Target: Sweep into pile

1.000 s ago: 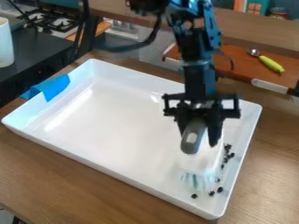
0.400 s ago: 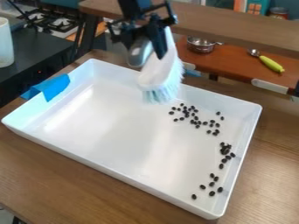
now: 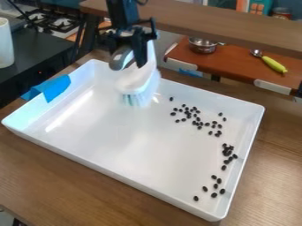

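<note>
Well, fingers [image 3: 141, 52] hold brush [image 3: 139, 79] over tray [image 3: 118, 141]; dark bits [image 3: 228, 152], probably beans.

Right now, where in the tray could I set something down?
Bare: the broad middle of the tray, between the blue tape and the dark pieces. Crowded: the side opposite the tape, where pieces curve toward the far wall, and around the brush.

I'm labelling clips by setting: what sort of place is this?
Probably a mock or toy kitchen set up for robot work: a small stove, a metal pot on a shelf, and a robot gripper above a tray.
</note>
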You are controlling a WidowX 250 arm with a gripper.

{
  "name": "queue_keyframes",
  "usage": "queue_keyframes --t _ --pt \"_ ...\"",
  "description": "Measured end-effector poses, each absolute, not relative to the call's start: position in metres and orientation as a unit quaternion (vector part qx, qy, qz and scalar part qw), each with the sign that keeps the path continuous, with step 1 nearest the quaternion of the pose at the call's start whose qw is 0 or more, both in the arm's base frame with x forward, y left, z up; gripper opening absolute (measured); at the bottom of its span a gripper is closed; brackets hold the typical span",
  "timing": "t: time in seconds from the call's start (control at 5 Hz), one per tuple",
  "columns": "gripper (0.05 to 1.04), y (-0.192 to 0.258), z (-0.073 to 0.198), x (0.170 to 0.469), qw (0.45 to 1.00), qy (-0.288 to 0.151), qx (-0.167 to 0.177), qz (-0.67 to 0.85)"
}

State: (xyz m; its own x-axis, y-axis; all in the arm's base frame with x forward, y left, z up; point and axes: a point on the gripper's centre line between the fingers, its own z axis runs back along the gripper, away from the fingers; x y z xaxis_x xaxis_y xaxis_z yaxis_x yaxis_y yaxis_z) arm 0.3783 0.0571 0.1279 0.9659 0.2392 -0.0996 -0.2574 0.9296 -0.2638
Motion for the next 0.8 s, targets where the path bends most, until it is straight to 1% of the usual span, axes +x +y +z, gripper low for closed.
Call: queue_keyframes --t 0.2,0.6,0.8 --pt "0.492 0.068 0.111 0.381 0.983 0.067 -0.107 0.136" --pt "0.492 0.065 0.094 0.389 0.988 0.052 -0.064 0.128" --pt "0.492 0.058 0.088 0.392 0.989 0.046 -0.054 0.127"
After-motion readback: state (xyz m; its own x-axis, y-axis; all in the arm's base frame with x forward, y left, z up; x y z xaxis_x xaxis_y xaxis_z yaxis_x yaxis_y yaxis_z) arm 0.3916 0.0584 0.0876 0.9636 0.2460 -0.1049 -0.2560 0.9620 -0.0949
